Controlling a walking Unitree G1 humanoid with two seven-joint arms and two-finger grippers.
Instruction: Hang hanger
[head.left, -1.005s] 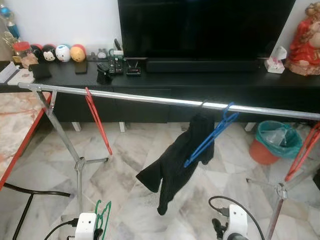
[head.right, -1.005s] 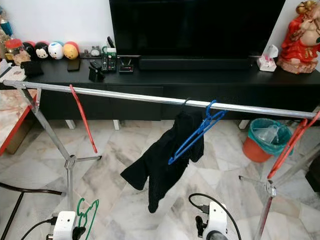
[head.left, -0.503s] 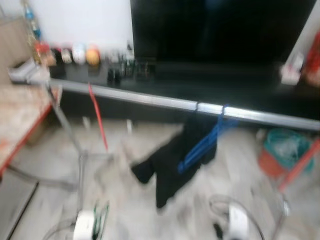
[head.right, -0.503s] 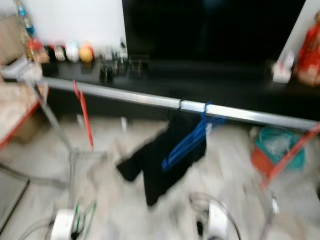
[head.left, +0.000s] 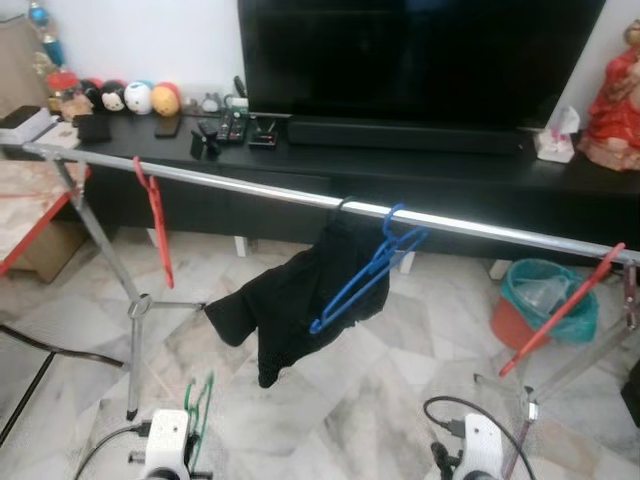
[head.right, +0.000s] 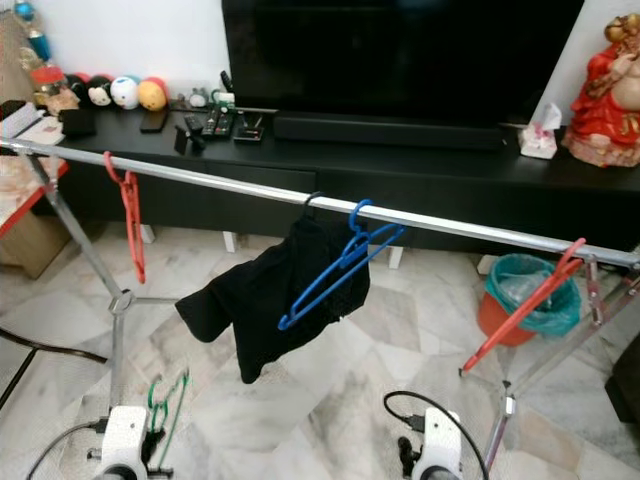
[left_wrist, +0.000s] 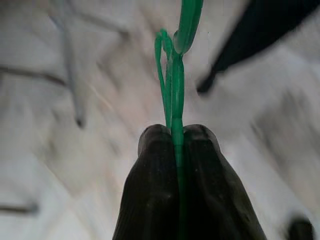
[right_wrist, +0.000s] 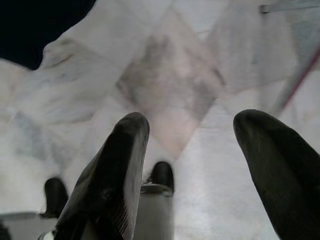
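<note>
Left wrist view: my left gripper (left_wrist: 176, 145) pinches the green hanger (left_wrist: 173, 75) low above the floor, below the rail (head.left: 300, 197). My right gripper (right_wrist: 200, 150) hangs spread, holding nothing.

Home living room, used for drying clothes.
Big TV (head.left: 420, 55) on low black TV cabinet (head.left: 400, 170); toy figures (head.left: 135, 97) and remotes left of TV, red statue (head.left: 612, 95) right; marble floor (head.left: 390, 370), metal clothes rack (head.left: 300, 195) in front.

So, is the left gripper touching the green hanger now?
Touching. In the left wrist view the left gripper has both black fingers pressed against the green hanger.
</note>
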